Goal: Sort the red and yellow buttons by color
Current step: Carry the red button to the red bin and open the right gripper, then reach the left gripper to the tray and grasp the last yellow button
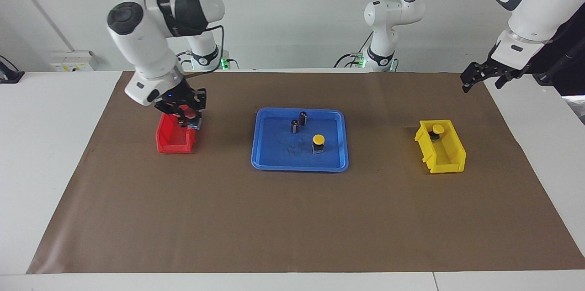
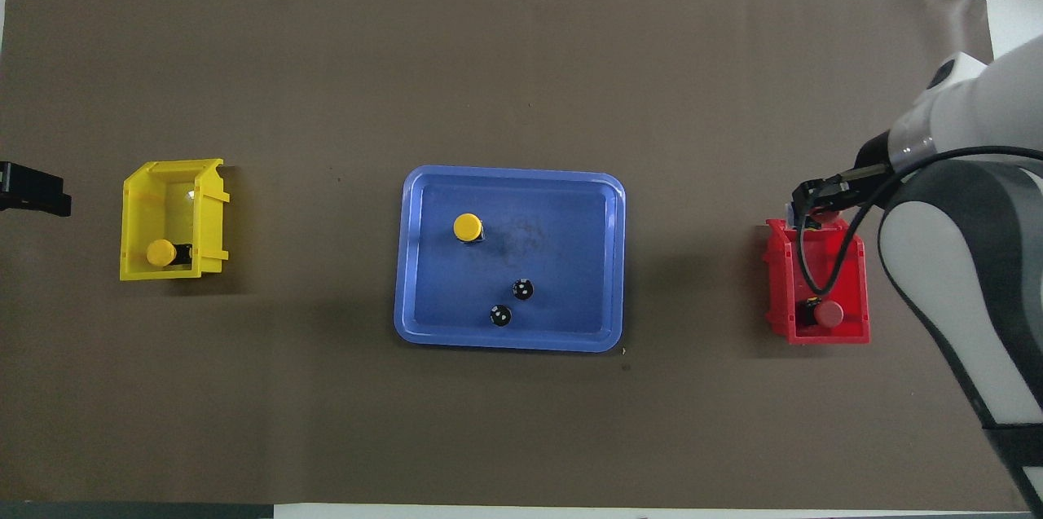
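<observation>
My right gripper (image 1: 184,114) hangs over the red bin (image 1: 170,141), shut on a red button whose cap barely shows between the fingers; from above the right gripper (image 2: 815,200) sits over the rim of the red bin (image 2: 855,279). Another red button (image 2: 829,314) lies in that bin. One yellow button (image 1: 318,140) stands in the blue tray (image 1: 299,166), also seen from overhead as the yellow button (image 2: 467,226). A second yellow button (image 1: 438,129) rests in the yellow bin (image 1: 445,154). My left gripper (image 1: 480,82) is raised, open and holding nothing, at the left arm's end of the table.
Two small dark cylinders (image 2: 522,288) (image 2: 500,314) with silvery tops stand in the blue tray (image 2: 411,258). A brown mat (image 1: 292,218) covers the table. The yellow bin (image 2: 134,213) sits toward the left arm's end, the red one toward the right arm's end.
</observation>
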